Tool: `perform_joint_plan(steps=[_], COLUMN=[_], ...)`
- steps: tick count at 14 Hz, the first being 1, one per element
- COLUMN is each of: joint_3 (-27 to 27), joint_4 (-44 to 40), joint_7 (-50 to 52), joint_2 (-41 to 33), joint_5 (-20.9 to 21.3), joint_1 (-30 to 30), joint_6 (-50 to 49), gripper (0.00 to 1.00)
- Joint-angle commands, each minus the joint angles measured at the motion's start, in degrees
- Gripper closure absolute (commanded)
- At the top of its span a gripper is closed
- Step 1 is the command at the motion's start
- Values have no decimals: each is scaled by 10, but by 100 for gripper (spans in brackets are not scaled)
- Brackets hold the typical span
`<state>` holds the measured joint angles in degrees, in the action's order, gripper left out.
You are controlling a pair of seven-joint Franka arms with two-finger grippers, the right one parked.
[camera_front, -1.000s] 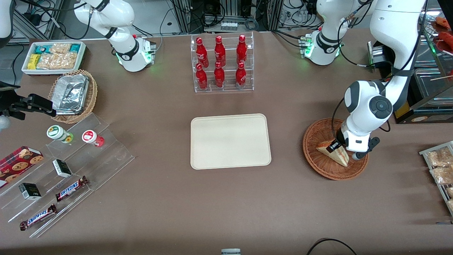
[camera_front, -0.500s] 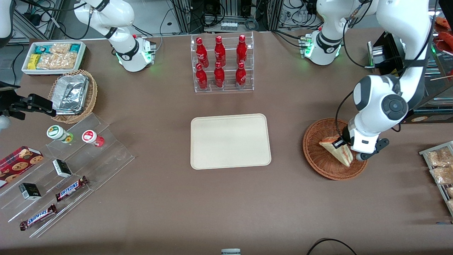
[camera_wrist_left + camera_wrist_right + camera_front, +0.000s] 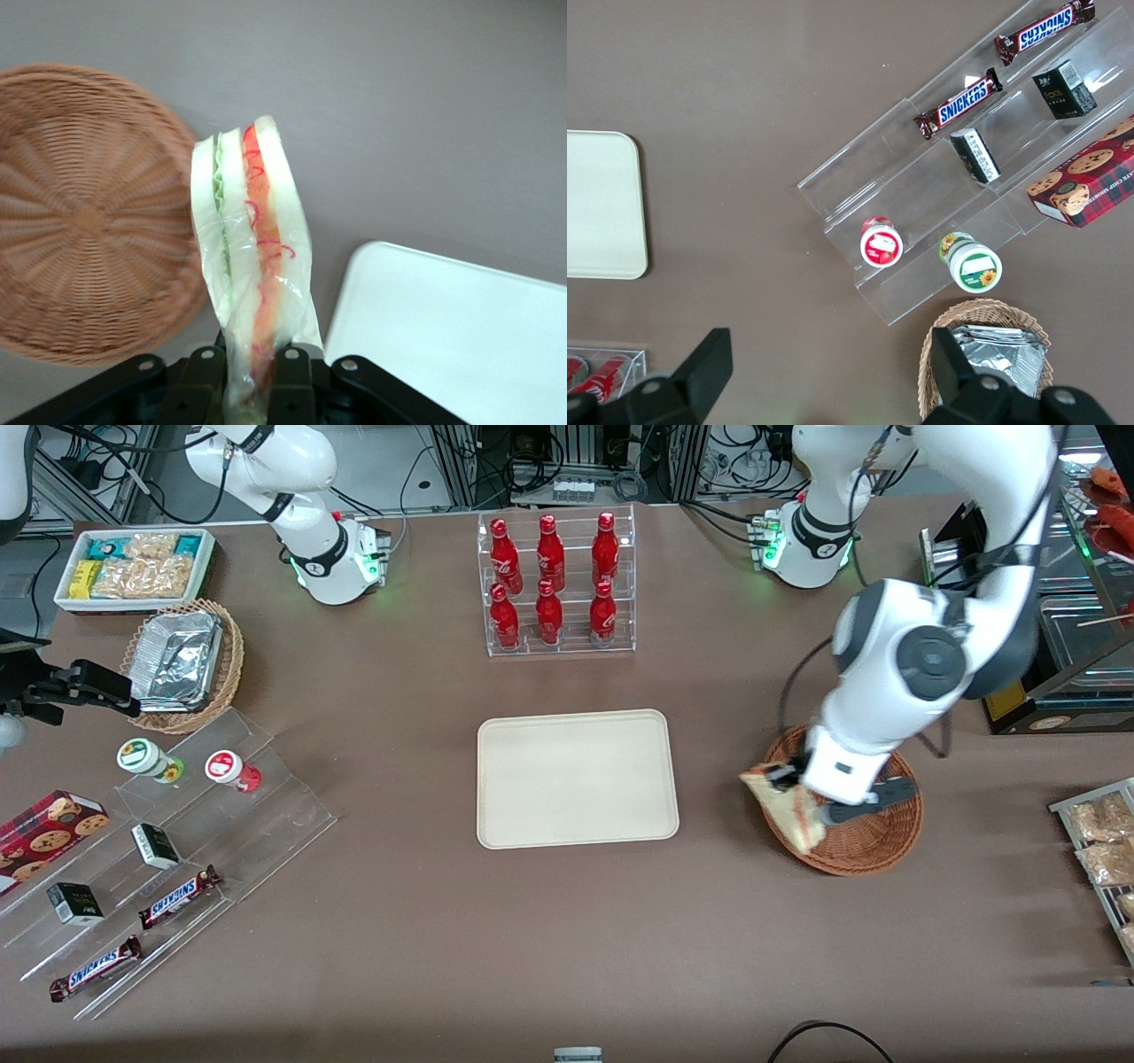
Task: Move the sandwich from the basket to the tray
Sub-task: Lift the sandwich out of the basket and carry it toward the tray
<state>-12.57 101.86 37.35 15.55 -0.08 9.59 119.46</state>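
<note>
With the end effector (image 3: 248, 372) clenched on one end of the sandwich (image 3: 252, 266), I see the wedge held clear above the basket (image 3: 873, 841), at its rim on the side toward the tray (image 3: 576, 778). Its long axis points away from the fingers, and the tray lies sideways from the basket toward the parked arm's end of the bench (image 3: 532, 939).

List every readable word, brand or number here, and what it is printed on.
"SNICKERS": each of the two candy bars on the clear stepped stand.
Cookie box, two small dark boxes, two jar lids, red bottles: print too small to read.
The gripper, holding the sandwich above the basket's rim: no text.
</note>
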Motion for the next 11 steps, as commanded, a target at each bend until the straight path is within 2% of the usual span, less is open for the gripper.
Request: perform_joint_plan(steps=[1, 5, 7, 11], joint_3=[3, 4, 4, 4], joint_4=[-86, -168, -198, -220], joint_7=[2, 2, 4, 4], joint_2=[68, 149, 189, 242], joint_5=[8, 12, 45, 58], joint_1=[55, 139, 175, 231], joint_6=[-13, -9, -8, 27], gripper=[100, 100, 100, 100])
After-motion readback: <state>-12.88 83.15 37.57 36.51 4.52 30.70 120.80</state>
